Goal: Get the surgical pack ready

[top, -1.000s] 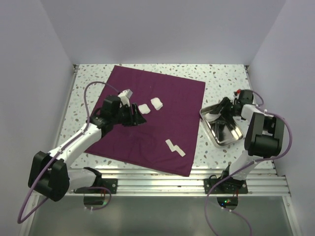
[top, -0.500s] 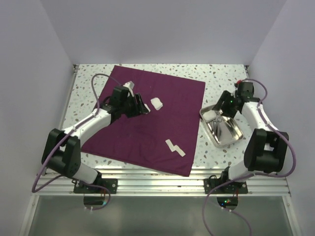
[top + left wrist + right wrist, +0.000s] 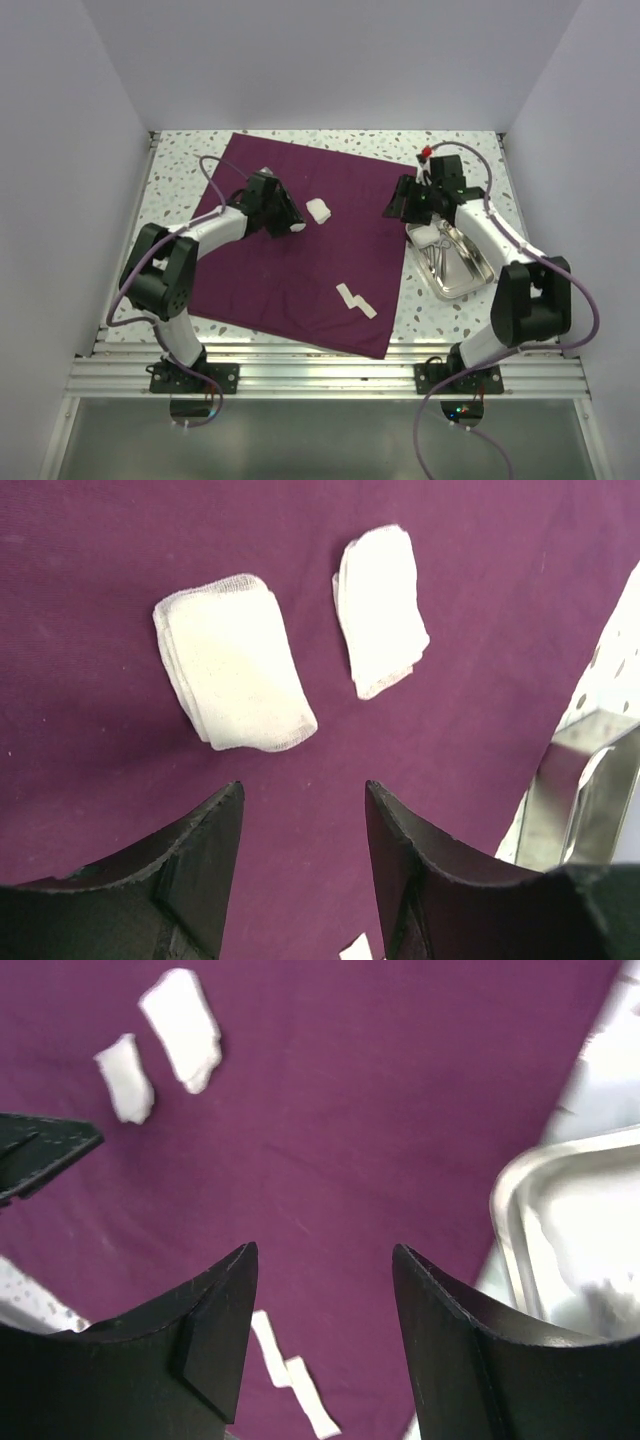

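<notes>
- While it lies unfolded, the surgical pack is no bundle: its purple cloth (image 3: 330, 260) is spread flat across the middle of the speckled table (image 3: 170, 160).
- Larger gauze square (image 3: 235, 675) and narrower gauze square (image 3: 380, 610): side by side, apart, near the cloth's middle.
- Gauze strips (image 3: 355, 300): two, touching, on the cloth's near right part.
- Metal tray (image 3: 450, 293): right of the cloth, with thin clamps (image 3: 445, 250) inside.
- Left gripper (image 3: 300, 800): over the cloth just beside the larger square, jaws moderately apart, empty.
- Right gripper (image 3: 322, 1260): above the cloth's right edge beside the tray, jaws apart, holding nothing.
</notes>
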